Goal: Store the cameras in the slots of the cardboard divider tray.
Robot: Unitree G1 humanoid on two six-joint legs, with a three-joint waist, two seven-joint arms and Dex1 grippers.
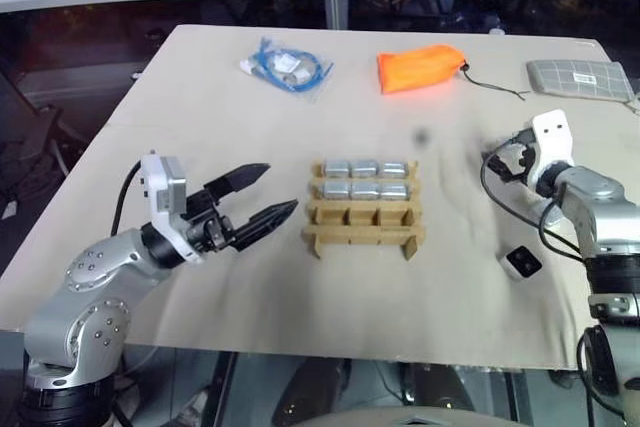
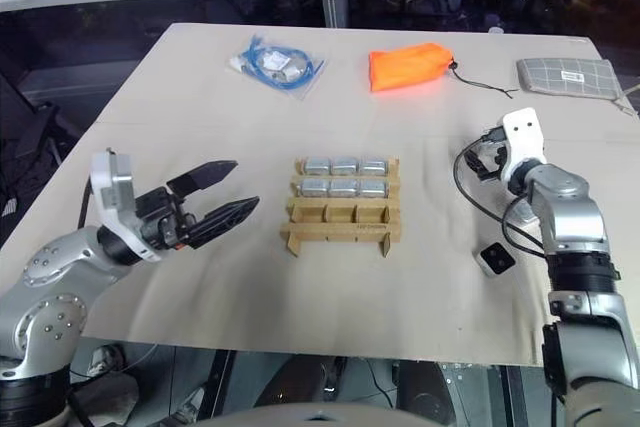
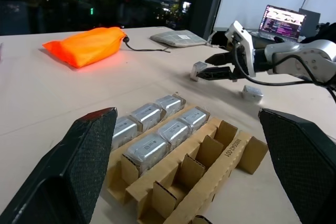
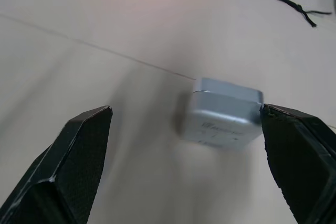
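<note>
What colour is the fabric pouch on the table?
Bright orange; the pouch shows best in the left wrist view.

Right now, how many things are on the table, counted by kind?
Cameras in tray slots: 6
Loose cameras: 3
Cardboard divider tray: 1
Orange pouch: 1
Bagged blue cable: 1
Grey patterned pad: 1
Total: 13
</note>
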